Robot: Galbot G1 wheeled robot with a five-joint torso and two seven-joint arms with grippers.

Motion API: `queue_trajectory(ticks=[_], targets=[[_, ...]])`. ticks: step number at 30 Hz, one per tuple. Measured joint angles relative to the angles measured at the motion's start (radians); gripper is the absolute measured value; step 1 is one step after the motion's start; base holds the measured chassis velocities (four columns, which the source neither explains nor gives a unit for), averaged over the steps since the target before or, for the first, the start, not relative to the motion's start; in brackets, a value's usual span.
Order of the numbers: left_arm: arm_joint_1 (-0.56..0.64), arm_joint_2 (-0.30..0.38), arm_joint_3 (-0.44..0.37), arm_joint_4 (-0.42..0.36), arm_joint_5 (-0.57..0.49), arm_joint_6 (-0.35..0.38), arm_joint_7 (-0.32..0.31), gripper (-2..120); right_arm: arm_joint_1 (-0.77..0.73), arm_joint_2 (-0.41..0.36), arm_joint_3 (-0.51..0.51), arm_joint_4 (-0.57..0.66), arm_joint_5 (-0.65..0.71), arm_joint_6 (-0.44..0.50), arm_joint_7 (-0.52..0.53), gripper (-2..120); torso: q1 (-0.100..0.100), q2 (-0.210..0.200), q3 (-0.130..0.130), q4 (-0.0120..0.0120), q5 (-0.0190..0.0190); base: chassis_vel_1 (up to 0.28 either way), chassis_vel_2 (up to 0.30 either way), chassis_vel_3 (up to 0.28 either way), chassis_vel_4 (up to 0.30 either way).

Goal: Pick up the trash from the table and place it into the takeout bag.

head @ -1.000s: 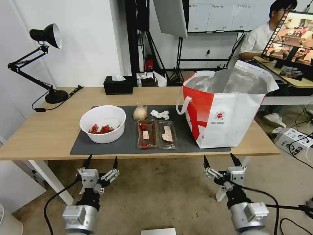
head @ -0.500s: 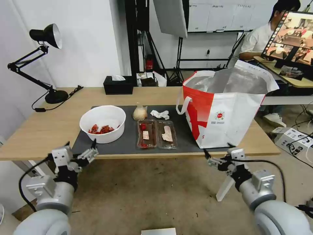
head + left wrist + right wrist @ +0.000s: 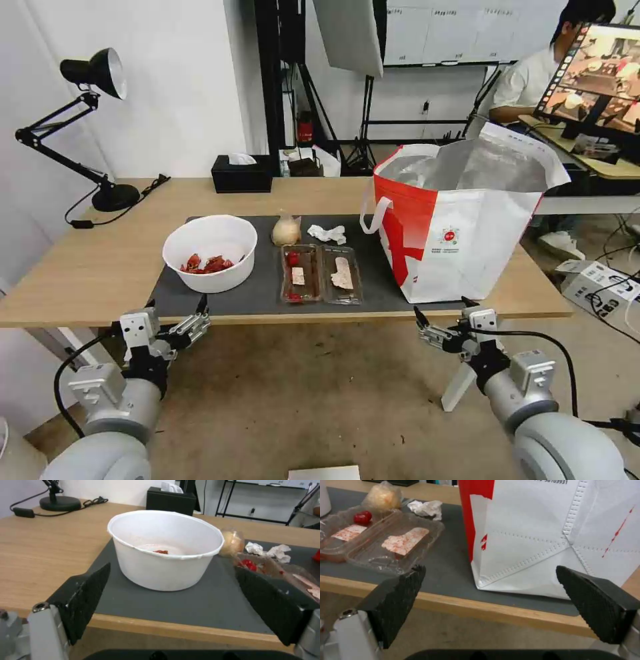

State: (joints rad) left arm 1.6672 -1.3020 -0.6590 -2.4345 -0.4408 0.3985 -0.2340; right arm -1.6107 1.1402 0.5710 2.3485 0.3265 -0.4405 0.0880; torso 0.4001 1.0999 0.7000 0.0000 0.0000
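Bowl (image 3: 166,552) sits on the mat ahead of the left gripper's (image 3: 173,597) spread jaws.

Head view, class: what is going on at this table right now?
Nothing is held yet. The left claw is open at the table's near edge, facing the white bowl of red scraps. The right claw is open near the takeout bag's base. The clear tray, crumpled tissue and knotted bag all lie on the grey mat, beside the open takeout bag.
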Motion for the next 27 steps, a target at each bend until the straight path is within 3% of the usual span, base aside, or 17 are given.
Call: queue_trajectory(ticks=[13,27], targets=[[0.013,-0.014,0.014,0.01,0.009,-0.005,0.006,100,-0.005,0.02,-0.019,-0.021,-0.002,0.047,0.0,100,0.0,0.0,0.0,0.0,0.0,0.0,0.0,0.0,0.0],[0.023,-0.028,0.02,0.036,0.036,-0.038,0.028,100,0.028,0.042,-0.12,-0.072,0.03,0.151,0.059,100,0.0,0.0,0.0,0.0,0.0,0.0,0.0,0.0,0.0]])
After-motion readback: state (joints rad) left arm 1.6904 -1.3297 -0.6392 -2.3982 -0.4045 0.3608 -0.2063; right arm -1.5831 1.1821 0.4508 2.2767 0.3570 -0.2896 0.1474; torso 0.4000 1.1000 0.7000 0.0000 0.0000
